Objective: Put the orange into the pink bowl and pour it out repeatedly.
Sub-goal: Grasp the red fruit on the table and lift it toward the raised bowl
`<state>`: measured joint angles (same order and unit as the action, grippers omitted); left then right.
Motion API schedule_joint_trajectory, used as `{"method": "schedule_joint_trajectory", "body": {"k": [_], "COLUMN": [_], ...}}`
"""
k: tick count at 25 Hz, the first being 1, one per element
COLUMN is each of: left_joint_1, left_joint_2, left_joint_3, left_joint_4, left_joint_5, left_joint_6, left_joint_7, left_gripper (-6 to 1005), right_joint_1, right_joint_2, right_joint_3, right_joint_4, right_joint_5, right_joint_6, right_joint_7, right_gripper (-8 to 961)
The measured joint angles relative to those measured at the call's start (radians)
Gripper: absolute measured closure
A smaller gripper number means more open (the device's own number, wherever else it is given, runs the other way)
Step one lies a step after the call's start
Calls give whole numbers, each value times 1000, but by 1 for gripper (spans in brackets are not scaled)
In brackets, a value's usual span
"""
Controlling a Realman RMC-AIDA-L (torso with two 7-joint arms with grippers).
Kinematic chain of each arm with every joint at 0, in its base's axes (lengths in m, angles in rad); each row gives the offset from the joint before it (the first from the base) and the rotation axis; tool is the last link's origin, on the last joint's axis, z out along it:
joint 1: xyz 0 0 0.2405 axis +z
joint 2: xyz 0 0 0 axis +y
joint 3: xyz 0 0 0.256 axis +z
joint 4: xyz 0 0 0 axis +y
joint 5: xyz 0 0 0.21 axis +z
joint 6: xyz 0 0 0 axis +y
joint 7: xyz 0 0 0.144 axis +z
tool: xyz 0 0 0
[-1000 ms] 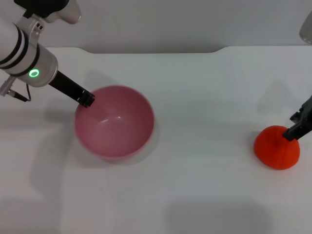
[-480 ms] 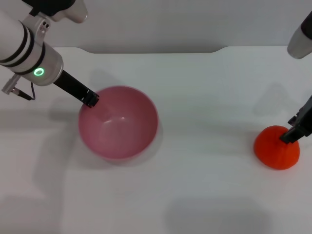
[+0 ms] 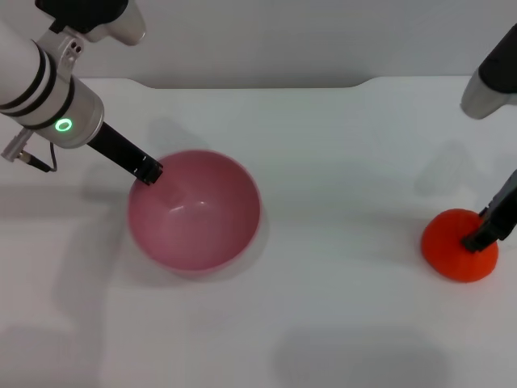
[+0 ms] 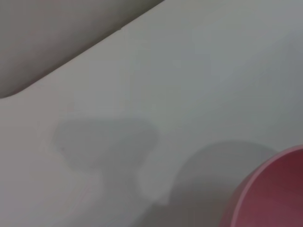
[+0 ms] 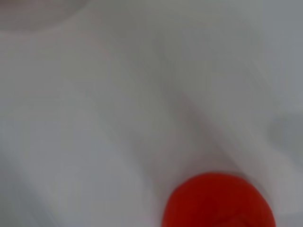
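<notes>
The robot is working on the pick-up step: the orange [image 3: 459, 244] is sitting on the white counter [image 3: 347, 210] at three o'clock, well apart from the empty pink bowl [image 3: 194, 210] at nine o'clock. The right end effector [image 3: 475, 240] is touching the orange's top; whether it is gripping cannot be told. The left end effector [image 3: 149, 171] is resting at the bowl's rim, at ten o'clock, its opening unclear. Next, the orange likely needs lifting and carrying over the bowl.
</notes>
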<state>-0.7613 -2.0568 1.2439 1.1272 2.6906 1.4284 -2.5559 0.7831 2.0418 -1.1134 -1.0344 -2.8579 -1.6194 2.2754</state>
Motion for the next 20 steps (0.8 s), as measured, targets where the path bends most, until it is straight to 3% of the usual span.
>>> {"method": "schedule_joint_trajectory", "body": {"k": [14, 20], "left_joint_1": [-18, -33], "left_joint_2": [2, 2], "left_joint_3": [2, 2], "left_joint_4": [3, 3], "left_joint_5": [5, 6], "left_joint_6": [1, 6], "left_joint_7": [16, 25], "left_gripper": [956, 956], "right_joint_1": [-7, -11], "right_joint_2": [22, 24], "right_joint_3": [-4, 0], "right_joint_4": [36, 31], "right_joint_5": [-22, -3], "right_joint_6": [93, 92], "right_joint_7": [14, 15], "right_gripper": [543, 747]}}
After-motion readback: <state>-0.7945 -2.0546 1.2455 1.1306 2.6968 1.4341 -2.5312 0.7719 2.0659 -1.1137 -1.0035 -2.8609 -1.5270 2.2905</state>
